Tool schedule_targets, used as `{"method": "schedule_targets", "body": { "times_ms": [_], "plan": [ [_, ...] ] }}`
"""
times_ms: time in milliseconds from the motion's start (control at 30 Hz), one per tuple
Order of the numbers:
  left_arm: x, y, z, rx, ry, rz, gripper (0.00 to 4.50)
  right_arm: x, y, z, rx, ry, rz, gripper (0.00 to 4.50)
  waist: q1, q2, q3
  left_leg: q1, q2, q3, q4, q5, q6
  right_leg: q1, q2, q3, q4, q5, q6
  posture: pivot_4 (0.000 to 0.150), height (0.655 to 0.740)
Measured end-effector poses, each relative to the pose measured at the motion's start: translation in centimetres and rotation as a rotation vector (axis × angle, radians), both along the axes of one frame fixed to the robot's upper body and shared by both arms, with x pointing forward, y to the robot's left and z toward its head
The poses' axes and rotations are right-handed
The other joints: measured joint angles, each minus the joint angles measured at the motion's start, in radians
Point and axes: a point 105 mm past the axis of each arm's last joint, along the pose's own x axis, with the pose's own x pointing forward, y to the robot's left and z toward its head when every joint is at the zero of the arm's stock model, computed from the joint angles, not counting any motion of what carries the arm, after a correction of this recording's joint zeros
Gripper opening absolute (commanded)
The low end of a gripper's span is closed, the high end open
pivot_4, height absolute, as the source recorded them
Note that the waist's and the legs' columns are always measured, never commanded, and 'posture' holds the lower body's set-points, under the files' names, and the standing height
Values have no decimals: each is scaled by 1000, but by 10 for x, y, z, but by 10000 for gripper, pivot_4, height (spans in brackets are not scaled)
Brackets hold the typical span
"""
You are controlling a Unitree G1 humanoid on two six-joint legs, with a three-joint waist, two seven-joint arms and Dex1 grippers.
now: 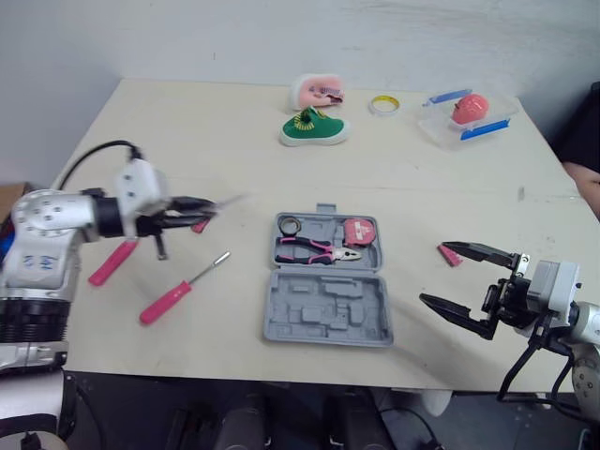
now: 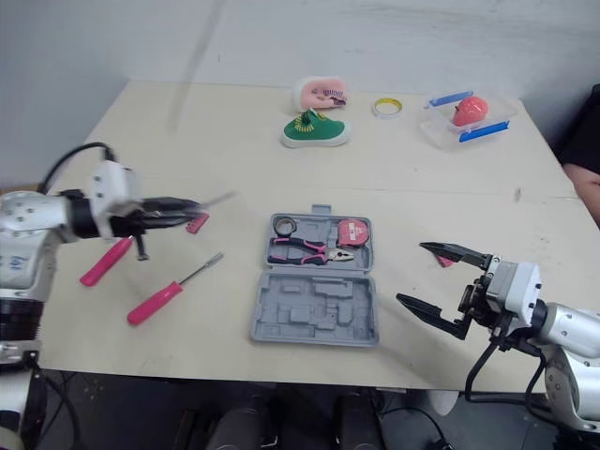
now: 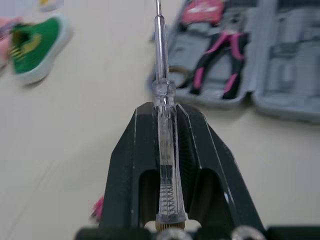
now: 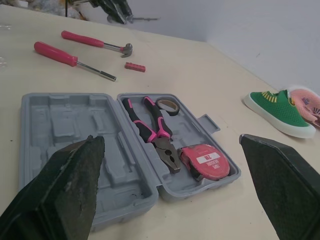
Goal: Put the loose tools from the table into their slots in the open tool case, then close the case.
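Holding a clear screwdriver point(image 3: 161, 60), the left gripper point(image 1: 199, 208) hovers left of the open case point(image 1: 328, 323), the tool level, its tip pointing right toward it. The right gripper point(image 1: 436, 273) gapes wide, right of the case.

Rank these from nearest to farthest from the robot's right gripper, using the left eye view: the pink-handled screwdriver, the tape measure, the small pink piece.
1. Small pink piece, on the table beside the right gripper.
2. Tape measure, in the open tool case, mid-table.
3. Pink-handled screwdriver, loose on the left side.
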Motion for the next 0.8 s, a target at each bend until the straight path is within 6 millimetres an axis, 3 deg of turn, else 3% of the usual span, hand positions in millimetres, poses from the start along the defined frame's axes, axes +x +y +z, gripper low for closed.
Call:
{"method": "schedule_targets", "body": {
  "times_ms": [100, 200, 500, 800],
  "plan": [
    [-13, -51, -17, 65, 119, -120, 123, 1, 3, 0, -4, 15, -9, 45000, 4, 0, 0, 0, 0, 0, 1, 0, 0, 0, 1, 0, 0, 0, 0, 1500, 7400],
    [-18, -73, -23, 147, 161, -144, 123, 0, 7, 3, -1, 13, -13, 45000, -1, 1, 0, 0, 1, 0, 1, 0, 0, 0, 2, 1, 0, 0, 0, 1500, 7400],
    [-20, -101, -50, 337, 191, -163, 123, -4, 15, 3, -4, 41, -32, 45000, 4, 2, 1, 0, 1, 0, 2, 1, 0, 0, 3, 2, 0, 0, 0, 1500, 7400],
    [-9, -111, -50, 387, 163, -144, 123, -8, 25, 8, 2, 51, -49, 45000, 5, 2, 1, -1, 1, -1, 2, 1, 0, 0, 3, 2, 0, 0, 0, 1500, 7400]
  ]
}}
